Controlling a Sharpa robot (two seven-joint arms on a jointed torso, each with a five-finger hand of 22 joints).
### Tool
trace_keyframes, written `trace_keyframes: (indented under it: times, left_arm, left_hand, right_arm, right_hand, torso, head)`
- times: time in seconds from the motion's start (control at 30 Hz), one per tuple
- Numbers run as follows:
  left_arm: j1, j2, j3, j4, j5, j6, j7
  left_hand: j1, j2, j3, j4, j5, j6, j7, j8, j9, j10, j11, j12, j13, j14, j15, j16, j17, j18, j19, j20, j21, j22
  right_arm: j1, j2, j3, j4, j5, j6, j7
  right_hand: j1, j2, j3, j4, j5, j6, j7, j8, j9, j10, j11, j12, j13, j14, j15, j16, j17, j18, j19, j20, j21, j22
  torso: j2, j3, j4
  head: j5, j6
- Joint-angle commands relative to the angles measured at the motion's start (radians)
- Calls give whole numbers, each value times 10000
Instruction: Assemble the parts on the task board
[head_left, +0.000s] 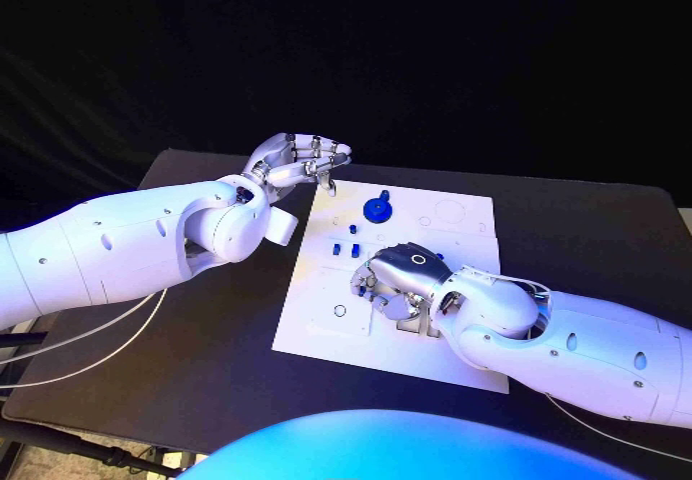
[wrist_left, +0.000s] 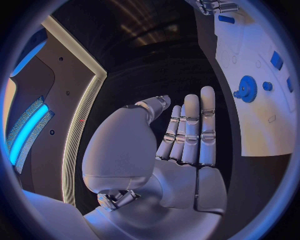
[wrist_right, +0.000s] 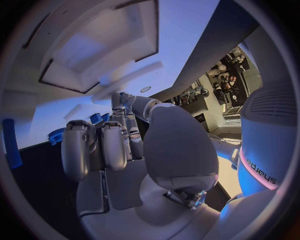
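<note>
- We see the left hand (head_left: 296, 160) at the task board (head_left: 325, 330)'s far-left corner, fingers apart, holding nothing.
- Right hand (head_left: 394, 280) curled over board centre; small blue peg between its fingertips.
- Blue gear (head_left: 378, 208) plus 3 small blue parts (head_left: 346, 247) on far half.

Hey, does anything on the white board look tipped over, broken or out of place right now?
Nothing stands out. The task board lies flat, the blue gear and small blue parts sit on it, and the left robot hand holds nothing, while the right has a small blue peg at its fingertips.
</note>
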Motion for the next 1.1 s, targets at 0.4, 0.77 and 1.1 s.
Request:
trace_keyframes:
  times: [0.4,0.77,1.1]
  left_arm:
    - [7,-12,8,5,43,226,-31]
    - [6,-67,7,-24,43,262,-64]
    - [5,-85,4,-48,43,333,-69]
  left_hand:
    - [45,26,-65,-23,58,-37,35,-5,6,-77,-12,49,-16,-101,23,-55,-15,62,8,52,-75,-21]
    - [44,27,-69,-23,56,-38,33,-3,7,-89,-12,49,-18,-105,25,-55,-15,62,7,54,-79,-24]
    - [48,32,-72,-26,55,-35,29,2,9,-106,-12,52,-20,-114,26,-54,-16,63,5,56,-85,-28]
  right_arm:
    - [-34,-278,-48,191,-242,-366,-123]
    - [316,-1383,89,1219,-180,-850,-239]
    - [1286,-2745,221,1591,696,492,-374]
  right_hand:
    - [-406,-423,-177,54,158,-902,150,-622,-318,-1274,310,-638,-393,307,306,-165,-340,136,-288,303,-853,1566]
    - [-449,-444,-206,75,158,-838,147,-597,-314,-1313,314,-615,-414,296,311,-180,-366,150,-312,315,-917,1541]
    - [-1016,-871,-890,465,288,-1193,201,-869,-461,-1697,343,-562,-607,206,345,-366,-679,306,-649,361,-1741,1205]
  torso:
    - [4,15,0]
    - [-13,8,-23]
    - [-21,-8,-32]
  head:
    - [-48,1]
    - [-229,1]
    - [-677,231]
